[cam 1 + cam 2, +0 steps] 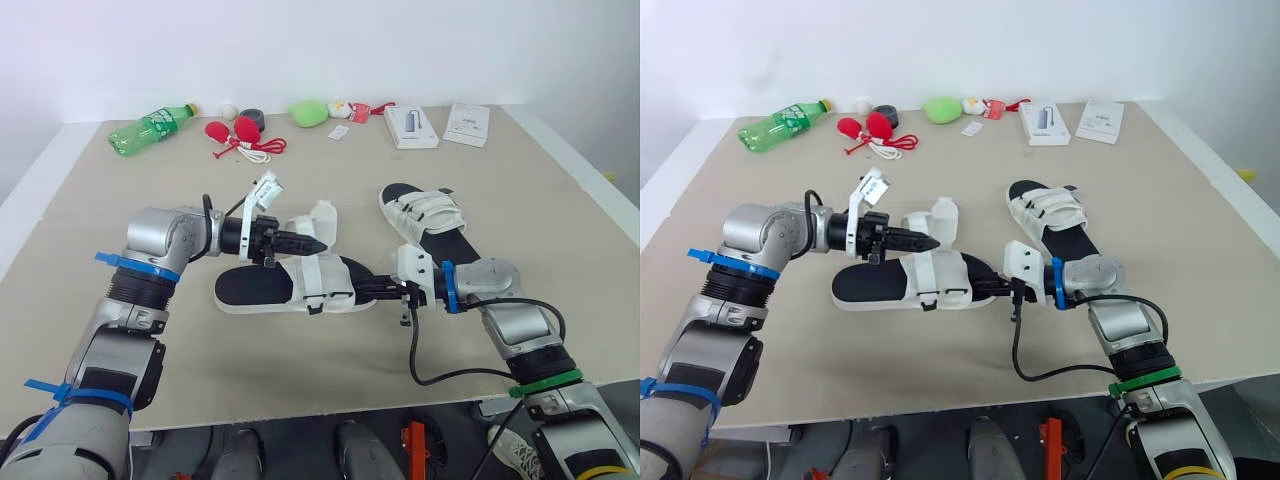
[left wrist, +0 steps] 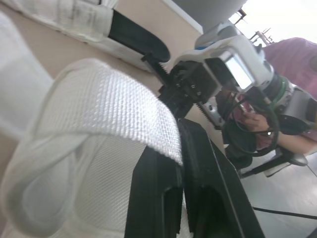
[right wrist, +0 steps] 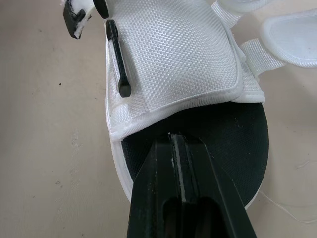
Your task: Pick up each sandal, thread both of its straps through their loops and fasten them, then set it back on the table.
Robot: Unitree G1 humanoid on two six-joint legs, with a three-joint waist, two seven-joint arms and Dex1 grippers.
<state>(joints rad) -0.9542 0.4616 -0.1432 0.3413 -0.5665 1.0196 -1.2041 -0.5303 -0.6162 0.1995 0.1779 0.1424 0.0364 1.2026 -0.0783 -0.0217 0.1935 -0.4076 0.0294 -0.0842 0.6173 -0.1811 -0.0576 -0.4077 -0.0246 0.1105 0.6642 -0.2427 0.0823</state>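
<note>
Here, near sandal (image 1: 300, 290): lying flat in the middle of the worktop (image 1: 120, 200), black footbed (image 1: 248, 287) up.
Left fingers (image 1: 296, 242): closed on its white strap (image 1: 322, 222), holding it raised, likely ready for threading.
Right fingers (image 3: 203, 193): closed, empty, tip pressed on the footbed's right end, apparently pinning it.
Far sandal (image 1: 425, 222): right, beyond; straps look fastened.

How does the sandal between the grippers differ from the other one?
The near sandal lies crosswise, the far sandal points away. The near sandal has a strap standing loose; the far sandal's straps lie flat. Left gripper and right gripper meet the near sandal; the far sandal lies untouched. Both: white straps, black footbeds.
</note>
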